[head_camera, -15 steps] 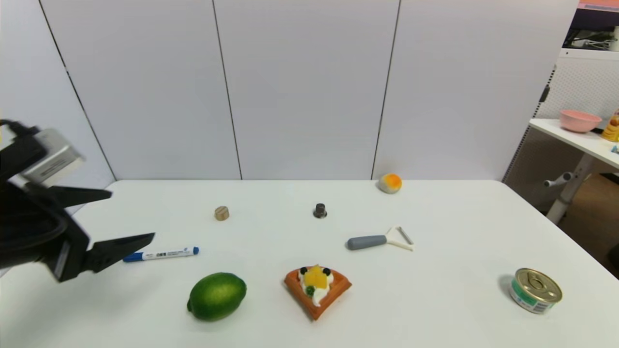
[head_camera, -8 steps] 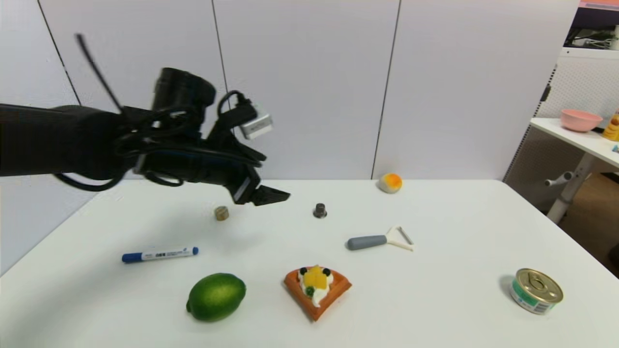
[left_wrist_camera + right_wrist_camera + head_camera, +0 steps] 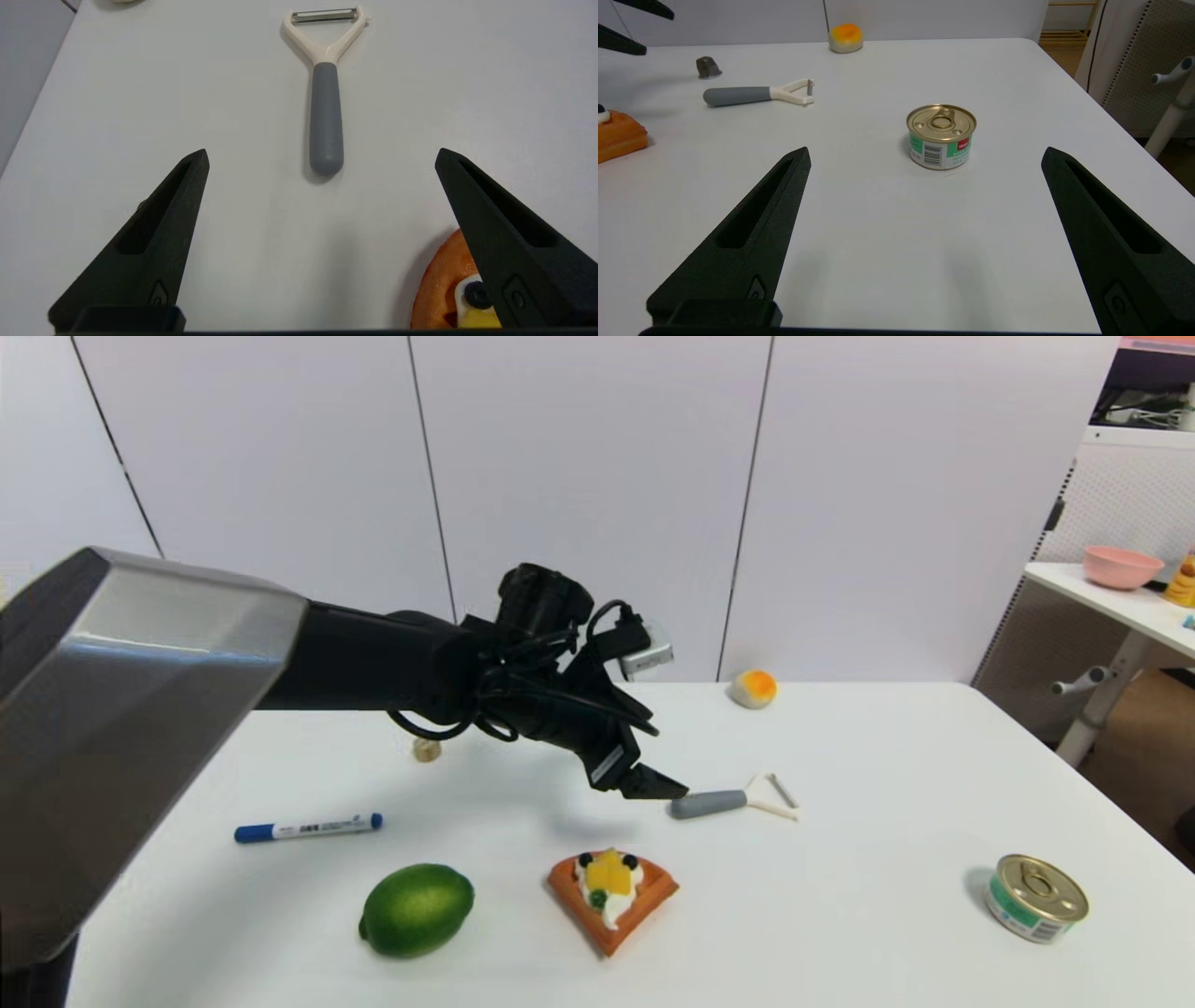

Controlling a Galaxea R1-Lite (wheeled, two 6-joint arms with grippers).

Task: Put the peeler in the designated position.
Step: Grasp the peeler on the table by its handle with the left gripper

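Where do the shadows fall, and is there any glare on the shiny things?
Head view: a soft shadow lies on the table under the left gripper, beside the peeler. Right wrist view: the can lid shows a mild gold sheen and no harsh glare; the right gripper casts faint shadows.

Your left gripper (image 3: 658, 787) hangs over the white table (image 3: 878, 915), its tip just short of the grey handle end of the peeler (image 3: 733, 800), which lies flat pointing away from it to the right. The waffle slice (image 3: 611, 893) sits nearer you, below the gripper. The lime (image 3: 417, 908) and marker pen (image 3: 308, 827) lie well to its left, and the can (image 3: 1034, 897) far right.
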